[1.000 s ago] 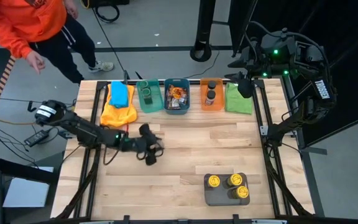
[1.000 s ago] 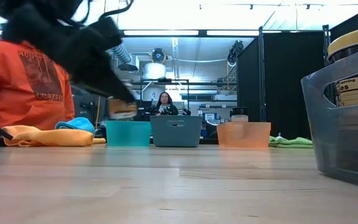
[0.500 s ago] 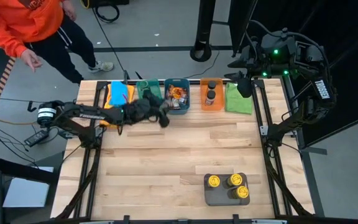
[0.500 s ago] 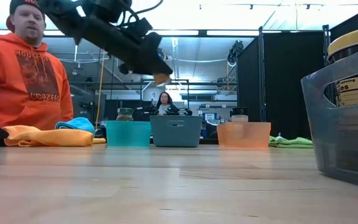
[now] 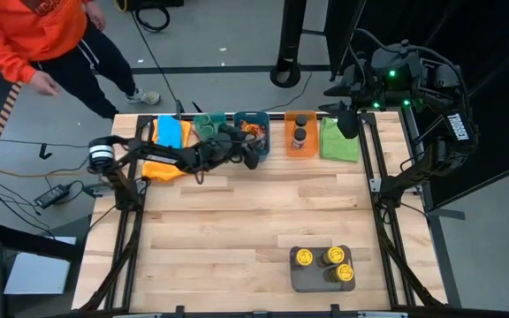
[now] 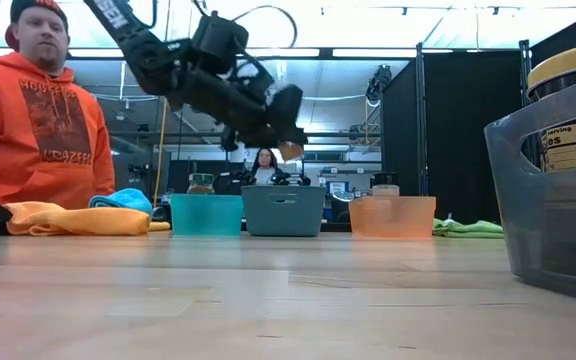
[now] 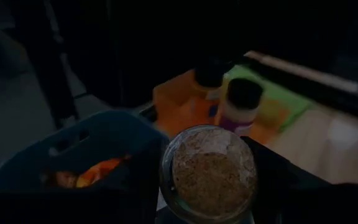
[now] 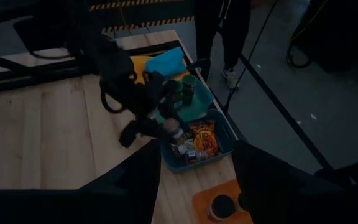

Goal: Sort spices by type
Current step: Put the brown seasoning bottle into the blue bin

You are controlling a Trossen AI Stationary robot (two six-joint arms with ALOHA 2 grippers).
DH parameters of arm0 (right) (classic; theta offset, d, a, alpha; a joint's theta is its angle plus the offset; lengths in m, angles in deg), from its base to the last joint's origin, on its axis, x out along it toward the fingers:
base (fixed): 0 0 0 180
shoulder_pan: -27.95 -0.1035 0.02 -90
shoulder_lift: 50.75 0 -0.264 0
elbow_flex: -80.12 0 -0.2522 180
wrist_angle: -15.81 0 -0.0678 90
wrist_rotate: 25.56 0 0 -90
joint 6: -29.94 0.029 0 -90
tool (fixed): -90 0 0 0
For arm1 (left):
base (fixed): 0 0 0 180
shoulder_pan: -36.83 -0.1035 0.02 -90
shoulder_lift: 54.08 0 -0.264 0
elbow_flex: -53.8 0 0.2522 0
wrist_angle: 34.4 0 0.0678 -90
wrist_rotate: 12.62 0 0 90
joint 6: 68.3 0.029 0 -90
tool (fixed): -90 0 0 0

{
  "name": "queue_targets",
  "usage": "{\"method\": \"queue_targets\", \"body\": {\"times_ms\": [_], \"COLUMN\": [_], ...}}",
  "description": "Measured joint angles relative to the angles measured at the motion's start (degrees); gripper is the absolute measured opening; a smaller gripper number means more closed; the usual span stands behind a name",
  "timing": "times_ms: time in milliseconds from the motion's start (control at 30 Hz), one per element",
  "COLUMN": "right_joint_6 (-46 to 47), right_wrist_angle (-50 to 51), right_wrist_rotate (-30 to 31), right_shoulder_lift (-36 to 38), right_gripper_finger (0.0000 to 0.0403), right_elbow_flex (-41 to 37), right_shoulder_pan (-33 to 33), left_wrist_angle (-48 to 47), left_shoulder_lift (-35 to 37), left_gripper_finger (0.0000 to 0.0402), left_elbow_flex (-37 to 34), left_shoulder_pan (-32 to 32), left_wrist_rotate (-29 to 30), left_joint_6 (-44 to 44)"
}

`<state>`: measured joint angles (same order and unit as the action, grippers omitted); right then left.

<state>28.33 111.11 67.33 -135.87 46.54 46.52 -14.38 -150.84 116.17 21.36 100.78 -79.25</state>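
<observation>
Left wrist view: the left gripper (image 7: pixel 207 211) has its fingers clamped on a spice jar (image 7: pixel 208 171), hovering above the blue bin (image 7: pixel 98 140); released off-centre, it could clip the rim and roll across the worktop (image 5: pixel 263 212).

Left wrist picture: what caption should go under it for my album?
The left gripper holds a spice jar above the blue bin, orange bin beyond.

Two dark, jointed arms; black cables looping along the left arm (image 6: pixel 183 70). White lettering on the right arm (image 5: pixel 456 126); green lights glowing beside it.
</observation>
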Motion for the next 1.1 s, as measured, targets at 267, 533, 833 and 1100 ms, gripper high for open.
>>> {"method": "queue_targets", "body": {"times_ms": [267,533,833,1100], "right_joint_6": [0.6,0.7,0.7,0.6], "right_wrist_angle": [0.0,0.0,0.0,0.0], "right_wrist_rotate": [0.0,0.0,0.0,0.0], "right_shoulder_lift": [0.0,0.0,0.0,0.0], "right_gripper_finger": [0.0206,0.0206,0.0206,0.0206], "right_elbow_flex": [0.0,0.0,0.0,0.0], "right_shoulder_pan": [0.0,0.0,0.0,0.0], "left_wrist_angle": [-0.3,-0.6,-0.4,-0.1], "left_shoulder_lift": [-7.2,-10.7,-11.8,-11.9], "left_gripper_finger": [0.0174,0.0174,0.0179,0.0203], "left_elbow_flex": [1.9,1.9,2.0,2.0], "left_shoulder_pan": [-0.7,-0.8,-2.7,-3.6], "left_wrist_rotate": [1.5,2.2,1.4,-1.1], "left_joint_6": [-6.1,-9.3,-15.0,-15.9]}}
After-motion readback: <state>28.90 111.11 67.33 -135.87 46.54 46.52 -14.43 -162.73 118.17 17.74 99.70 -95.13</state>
